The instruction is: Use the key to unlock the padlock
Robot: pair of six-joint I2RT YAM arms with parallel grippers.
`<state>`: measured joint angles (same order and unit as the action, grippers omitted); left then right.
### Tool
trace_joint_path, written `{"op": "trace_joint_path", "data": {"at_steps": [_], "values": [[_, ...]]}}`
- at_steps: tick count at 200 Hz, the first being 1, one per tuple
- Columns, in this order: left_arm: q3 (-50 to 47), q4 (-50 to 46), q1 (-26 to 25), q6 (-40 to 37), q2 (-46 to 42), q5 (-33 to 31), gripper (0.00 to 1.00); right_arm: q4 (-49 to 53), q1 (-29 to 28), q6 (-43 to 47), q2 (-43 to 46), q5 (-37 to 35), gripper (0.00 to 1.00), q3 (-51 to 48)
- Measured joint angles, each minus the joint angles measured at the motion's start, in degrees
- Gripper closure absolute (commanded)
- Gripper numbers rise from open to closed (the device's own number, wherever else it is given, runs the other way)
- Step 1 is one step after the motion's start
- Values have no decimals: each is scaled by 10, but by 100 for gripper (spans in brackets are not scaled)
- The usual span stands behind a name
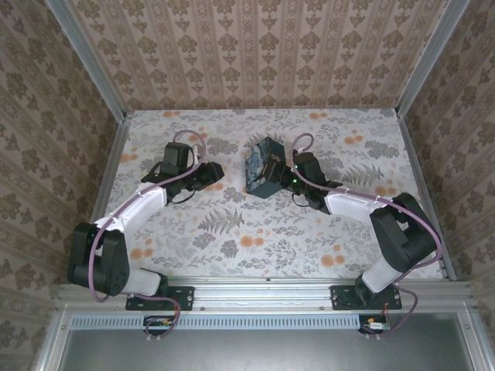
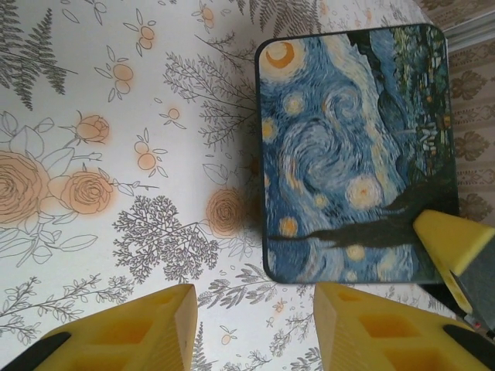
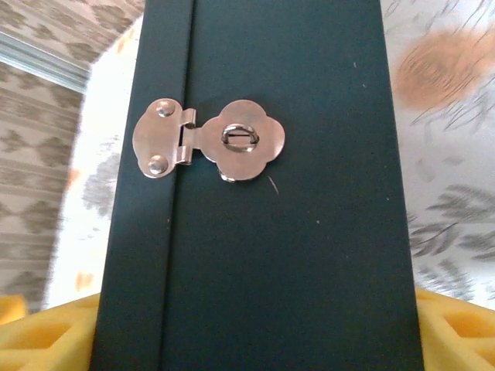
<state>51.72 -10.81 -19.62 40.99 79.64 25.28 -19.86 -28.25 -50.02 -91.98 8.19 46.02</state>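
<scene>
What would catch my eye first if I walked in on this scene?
Probably the blue tin painted with swirling stars, sitting toward the back of the table, whose roses and ferns are busy in their own right. Up close from the right wrist, a silvery clover-shaped hasp stands out on the tin's dark side, while the right gripper straddles the tin with its yellow fingers.

The left arm (image 1: 128, 212) stretches forward and inward from its base. The left tool (image 1: 210, 171) points toward the middle, and its yellow fingers (image 2: 124, 332) stand apart with nothing between them. The right arm (image 1: 363, 205) folds sharply at the elbow and also reaches inward. The right tool (image 1: 278, 176) is clamped on the blue tin (image 3: 271, 255) (one finger at each side).
</scene>
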Motion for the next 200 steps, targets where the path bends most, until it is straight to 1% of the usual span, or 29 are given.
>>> {"op": "trace_joint_path", "data": {"at_steps": [16, 37, 59, 67, 77, 95, 107, 108, 111, 114, 140, 152, 160, 164, 173, 177, 178, 189, 200], "values": [[0, -2, 2, 0, -2, 0, 56, -56, 0, -42, -13, 31, 27, -20], [1, -6, 3, 0, -7, 0, 56, -108, 0, -69, -40, 57, 21, -24], [7, -17, 6, 0, -15, -1, 56, -132, 2, -76, -66, 79, 19, -24], [10, -24, 10, -1, -20, -1, 56, -134, 3, -79, -75, 87, 17, -24], [13, -32, 16, -1, -28, -3, 55, -132, 5, -76, -79, 91, 14, -24], [18, -48, 33, -6, -47, -5, 55, -117, 12, -63, -83, 99, 13, -24], [22, -59, 46, -12, -57, -7, 55, -105, 16, -50, -84, 106, 11, -23], [23, -60, 49, -13, -59, -7, 55, -104, 17, -49, -84, 106, 10, -22], [24, -63, 52, -15, -61, -7, 55, -99, 18, -45, -84, 107, 2, -21], [25, -66, 57, -18, -64, -7, 55, -92, 19, -40, -84, 107, 0, -19], [34, -95, 108, -47, -84, -9, 51, -2, 26, 24, -80, 98, 0, 3], [41, -110, 128, -60, -90, -15, 46, 31, 31, 51, -70, 90, 0, 3], [49, -121, 140, -75, -94, -24, 38, 53, 34, 73, -57, 84, 0, 3], [53, -125, 144, -80, -96, -29, 32, 66, 35, 85, -48, 78, 0, 3], [63, -138, 151, -98, -100, -48, 13, 91, 38, 111, -27, 65, 0, 3], [66, -142, 153, -107, -102, -63, 3, 103, 40, 127, -16, 52, 0, 3], [68, -143, 154, -109, -103, -69, 1, 106, 40, 130, -13, 50, 0, 4], [71, -146, 156, -132, -107, -116, 0, 133, 42, 173, 19, 12, 0, 4], [67, -144, 158, -160, -110, -179, 0, 147, 43, 217, 53, -38, 0, 0]]}}
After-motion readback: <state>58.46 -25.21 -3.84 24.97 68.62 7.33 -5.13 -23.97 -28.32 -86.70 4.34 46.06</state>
